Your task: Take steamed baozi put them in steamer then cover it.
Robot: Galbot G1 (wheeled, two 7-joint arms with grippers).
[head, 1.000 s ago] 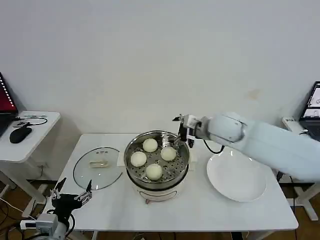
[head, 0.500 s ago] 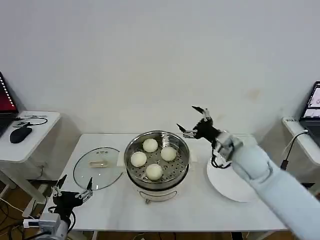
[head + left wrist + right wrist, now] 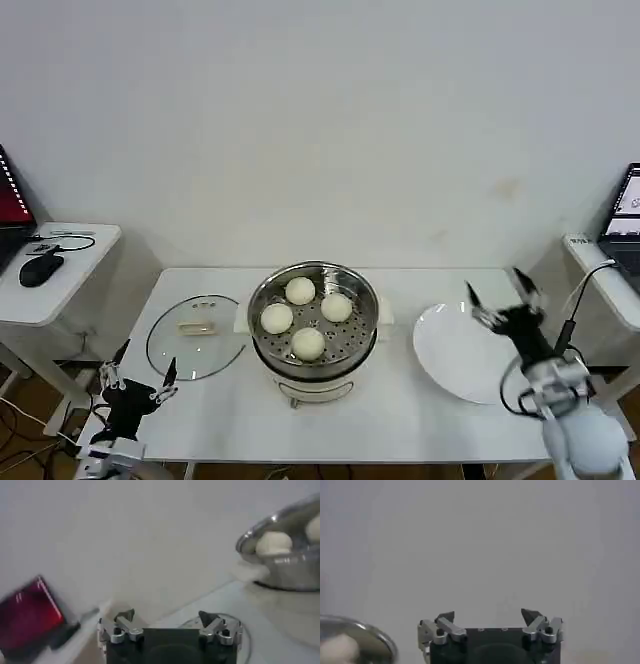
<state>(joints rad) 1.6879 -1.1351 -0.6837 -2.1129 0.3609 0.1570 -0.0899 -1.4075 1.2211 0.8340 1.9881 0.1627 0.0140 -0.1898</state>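
Hovering over plate (image 3: 470, 360), right gripper (image 3: 500, 297) spread, empty; left gripper (image 3: 135, 375) spread, fully in view.

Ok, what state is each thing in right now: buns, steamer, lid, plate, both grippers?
steamed baozi: four, all on the steamer's tray.
steamer: uncovered.
cover: flat on the table, left of the steamer.
white plate: bare.
right gripper: open, above the plate.
left gripper: open, at the table's front-left corner.
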